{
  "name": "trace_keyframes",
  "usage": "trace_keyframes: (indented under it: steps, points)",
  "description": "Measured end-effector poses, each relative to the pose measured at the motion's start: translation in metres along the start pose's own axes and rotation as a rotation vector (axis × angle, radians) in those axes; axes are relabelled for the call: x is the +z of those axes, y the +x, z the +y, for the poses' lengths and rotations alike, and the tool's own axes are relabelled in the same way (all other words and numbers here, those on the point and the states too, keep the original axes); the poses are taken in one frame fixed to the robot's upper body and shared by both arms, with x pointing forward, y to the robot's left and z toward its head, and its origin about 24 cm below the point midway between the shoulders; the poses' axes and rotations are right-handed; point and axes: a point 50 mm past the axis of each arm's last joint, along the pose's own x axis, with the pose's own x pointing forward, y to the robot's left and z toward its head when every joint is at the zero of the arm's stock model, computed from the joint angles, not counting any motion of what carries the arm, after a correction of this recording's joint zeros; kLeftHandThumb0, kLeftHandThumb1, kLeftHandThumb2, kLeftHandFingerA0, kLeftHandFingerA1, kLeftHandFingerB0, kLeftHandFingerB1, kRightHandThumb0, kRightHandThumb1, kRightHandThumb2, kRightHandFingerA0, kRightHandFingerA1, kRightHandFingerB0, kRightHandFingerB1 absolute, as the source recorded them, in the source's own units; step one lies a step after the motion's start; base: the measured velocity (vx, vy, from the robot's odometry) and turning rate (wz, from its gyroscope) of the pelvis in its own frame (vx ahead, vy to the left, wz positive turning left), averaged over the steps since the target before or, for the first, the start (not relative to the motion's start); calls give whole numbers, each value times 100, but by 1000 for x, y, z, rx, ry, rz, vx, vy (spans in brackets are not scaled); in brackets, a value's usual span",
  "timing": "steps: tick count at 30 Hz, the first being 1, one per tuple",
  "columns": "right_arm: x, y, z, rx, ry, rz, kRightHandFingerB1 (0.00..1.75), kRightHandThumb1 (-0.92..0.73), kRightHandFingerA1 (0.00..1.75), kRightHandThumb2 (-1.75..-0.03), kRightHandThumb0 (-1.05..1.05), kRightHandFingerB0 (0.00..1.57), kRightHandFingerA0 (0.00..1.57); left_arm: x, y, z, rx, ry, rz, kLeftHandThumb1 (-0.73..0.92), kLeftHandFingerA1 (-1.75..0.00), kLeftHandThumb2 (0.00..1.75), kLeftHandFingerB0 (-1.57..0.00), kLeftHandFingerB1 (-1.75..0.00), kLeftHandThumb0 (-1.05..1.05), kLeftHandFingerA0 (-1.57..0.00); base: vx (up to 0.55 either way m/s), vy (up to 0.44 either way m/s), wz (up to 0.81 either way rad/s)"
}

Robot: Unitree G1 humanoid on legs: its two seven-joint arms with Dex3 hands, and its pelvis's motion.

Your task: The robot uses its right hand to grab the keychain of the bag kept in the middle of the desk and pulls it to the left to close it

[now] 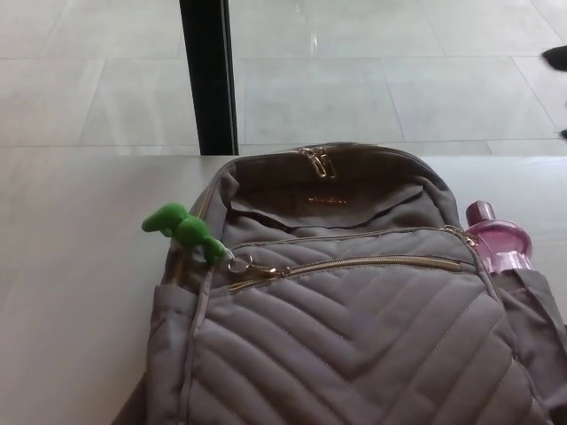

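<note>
Quilted grey bag lying mid-desk with its front zip looking closed, and only the right hand's fingertips showing.
Only the right hand's fingertips are appearing, at the upper right edge of the head view, so how far open either one is, or what it is holding, I cannot tell. The green keychain is hanging at the bag's 9 o'clock edge, clipped to the zip pull at the left end of the gold teeth, which are looking joined all the way toward 3 o'clock, where a pink bottle is poking out of the side pocket. The pull is probably finished. If a gap is remaining, the right hand should be coming in low from 3 o'clock, pinching the green figure itself and drawing straight toward 9 o'clock along the zip line, not upward, so the bag is not lifting or sliding.
</note>
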Motion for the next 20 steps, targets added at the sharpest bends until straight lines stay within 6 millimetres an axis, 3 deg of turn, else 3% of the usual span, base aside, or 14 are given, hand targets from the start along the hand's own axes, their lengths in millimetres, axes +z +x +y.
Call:
trace_keyframes:
  steps: [2, 3, 4, 7, 8, 9, 10, 12, 13, 14, 15, 16, 17, 20]
  points:
    - [-8, -14, -21, -62, -3, 29, 40, -57, 51, -96, -81, 7, 19, -1, -2, 0, -12, -10, 5, 84, -102, 65, -54, -105, -84, -73, 0, 0, 0]
    - [-11, -20, -30, -87, -5, 42, 42, -55, 55, -94, -81, 11, 24, -2, -4, 0, -16, -14, 8, 68, -95, 114, -68, -94, -80, -77, 0, 0, 0]
    - [-16, -31, -44, -128, -7, 66, 35, -68, 53, -61, -81, 21, 34, -4, -5, 0, -20, -20, 14, 71, -96, 116, -67, -96, -83, -76, 0, 0, 0]
    - [-30, -59, -74, -227, -4, 136, 45, -69, 63, -61, -85, 19, 34, -8, -10, 0, -27, -28, 29, 66, -96, 113, -71, -95, -79, -79, 0, 0, 0]
    - [-34, -70, -83, -258, -4, 161, 49, -67, 69, -60, -84, 22, 36, -9, -12, 1, -29, -32, 36, 62, -97, 98, -68, -99, -91, -84, 0, 0, 0]
    - [-38, -79, -89, -282, -4, 179, 51, -67, 76, -61, -86, 21, 34, -10, -13, 1, -29, -34, 40, 67, -100, 113, -66, -103, -89, -78, 0, 0, 0]
    - [-43, -88, -94, -305, 1, 199, 53, -70, 80, -61, -86, 19, 39, -12, -15, 1, -30, -35, 46, 62, -102, 98, -66, -105, -89, -83, 0, 0, 0]
    - [-54, -101, -97, -332, 16, 237, 53, -70, 80, -61, -86, 19, 39, -15, -18, 2, -29, -39, 59, 62, -102, 98, -66, -105, -89, -83, 0, 0, 0]
    - [-61, -108, -96, -342, 25, 258, 59, -58, 78, -98, -92, 18, 44, -16, -19, 2, -30, -41, 64, 83, -111, 65, -56, -119, -82, -80, 0, 0, 0]
    - [-69, -116, -96, -351, 36, 283, 55, -67, 84, -60, -82, 19, 41, -17, -20, 2, -29, -43, 70, 85, -114, 68, -47, -125, -82, -73, 0, 0, 0]
    - [-76, -123, -95, -357, 45, 307, 54, -68, 85, -61, -81, 17, 36, -19, -21, 2, -28, -44, 74, 66, -107, 112, -61, -105, -80, -74, 0, 0, 0]
    - [-86, -133, -93, -364, 58, 346, 54, -69, 86, -61, -81, 15, 38, -21, -23, 3, -25, -48, 83, 64, -108, 110, -61, -104, -78, -78, 0, 0, 0]
    - [-93, -138, -91, -366, 68, 370, 57, -68, 91, -61, -80, 16, 41, -22, -24, 3, -23, -49, 90, 84, -117, 66, -53, -126, -80, -77, 0, 0, 0]
    - [-116, -157, -80, -369, 109, 450, 58, -68, 95, -60, -74, 18, 38, -28, -28, 6, -11, -60, 118, 82, -129, 64, -51, -128, -80, -69, 0, 0, 0]
